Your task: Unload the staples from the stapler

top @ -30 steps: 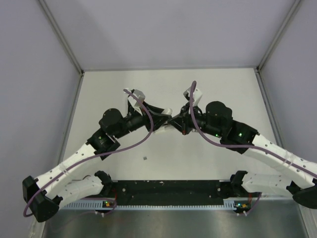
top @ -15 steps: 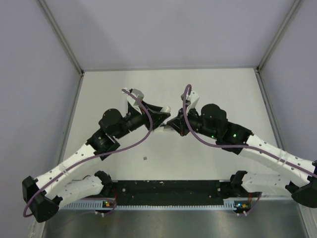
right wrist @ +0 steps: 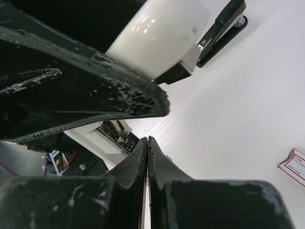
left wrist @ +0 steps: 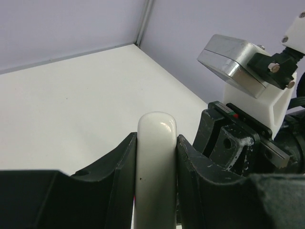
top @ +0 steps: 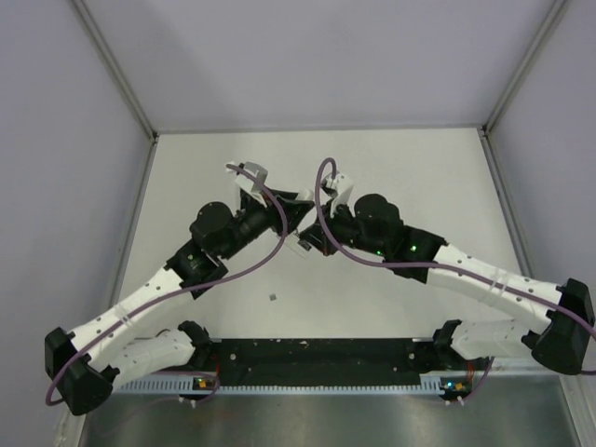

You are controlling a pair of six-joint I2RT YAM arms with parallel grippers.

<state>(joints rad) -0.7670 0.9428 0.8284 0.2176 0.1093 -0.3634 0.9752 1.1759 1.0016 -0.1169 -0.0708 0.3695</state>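
My left gripper [left wrist: 157, 157] is shut on the white stapler and holds it above the table. In the right wrist view the stapler [right wrist: 159, 36] is at the top. A slim black thing [right wrist: 223, 26] sticks out past the stapler's end, with a small pale mark near the stapler. I cannot tell whether it touches the table. My right gripper [right wrist: 147, 157] is shut just below the stapler, with nothing visible between its jaws. In the top view the two grippers meet at mid-table, left [top: 298, 223] and right [top: 310, 242], and hide the black thing. I see no staples for certain.
A small box with pink marks [right wrist: 292, 167] lies on the table at the right edge of the right wrist view. A tiny grey speck [top: 272, 298] lies on the table in front of the left arm. Grey walls enclose the white table [top: 419, 168].
My right arm has swung left and its gripper has closed in under the left gripper and the white stapler. The left arm has hardly moved.
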